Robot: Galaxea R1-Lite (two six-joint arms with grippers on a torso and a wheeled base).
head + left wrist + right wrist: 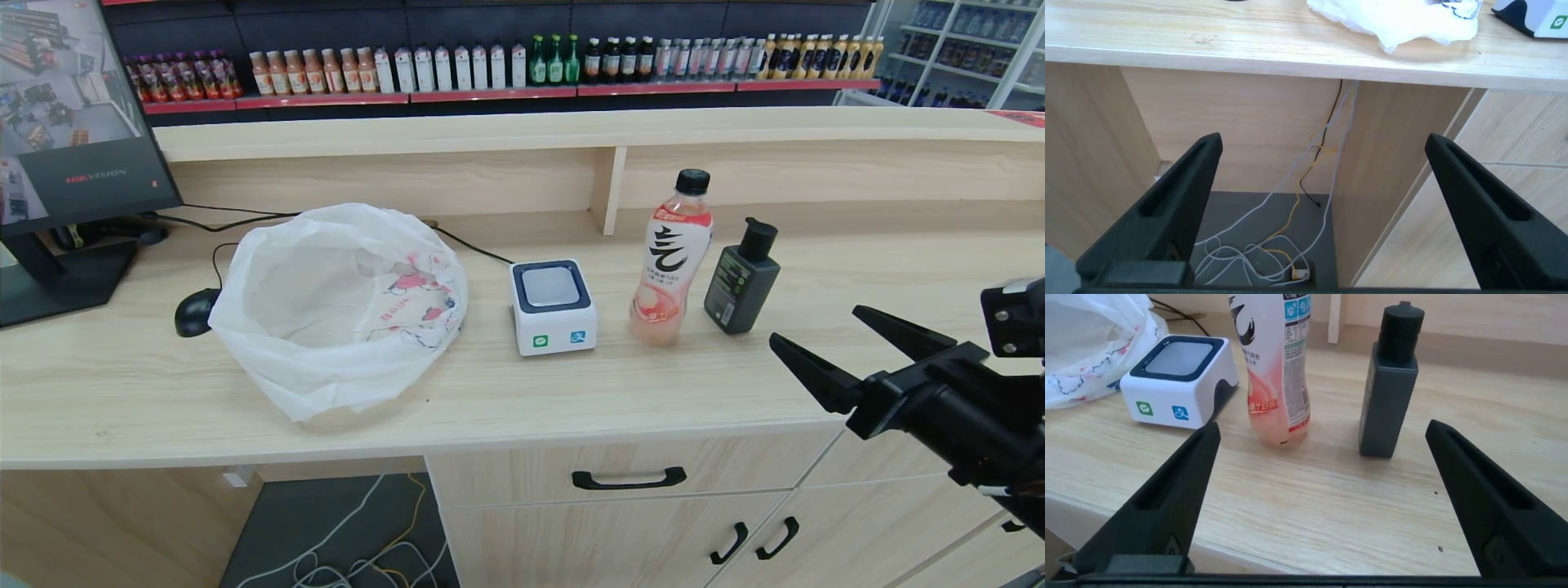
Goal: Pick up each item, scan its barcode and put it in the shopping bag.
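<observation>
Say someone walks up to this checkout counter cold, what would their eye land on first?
Probably the big white shopping bag, gaping open on the left part of the counter, beside the small white scanner in the middle. Next come the tall pink drink bottle and the dark pump bottle, upright side by side to the right of the scanner, with the right end effector open in front of them.

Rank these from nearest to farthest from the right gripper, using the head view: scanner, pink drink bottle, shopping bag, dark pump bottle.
From the right gripper:
1. Dark pump bottle, just left of its fingertips.
2. Pink drink bottle, next along to the left.
3. Scanner, mid-counter.
4. Shopping bag, far left.
</observation>
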